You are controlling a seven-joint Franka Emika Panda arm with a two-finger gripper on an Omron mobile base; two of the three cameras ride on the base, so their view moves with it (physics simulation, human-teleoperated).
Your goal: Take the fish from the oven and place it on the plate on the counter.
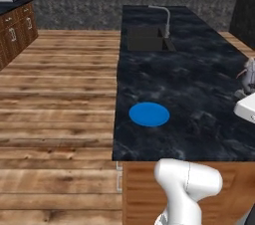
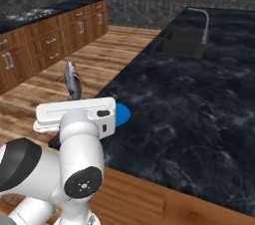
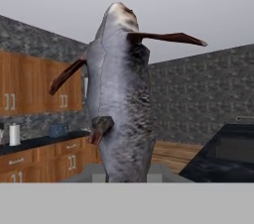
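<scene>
gripper (image 2: 73, 98): closed on slender grey fish with reddish-brown fins (image 3: 120, 94), upright, centre of hand view | flat round bright blue plate (image 1: 149, 114): on black marbled counter (image 1: 199, 84), lower centre of left base view

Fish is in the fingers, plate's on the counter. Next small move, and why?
Probably carry the fish across over the plate before lowering. In the right base view the fish sticks up from the hand, and the plate, half hidden behind the hand, lies bare near the counter edge.
</scene>
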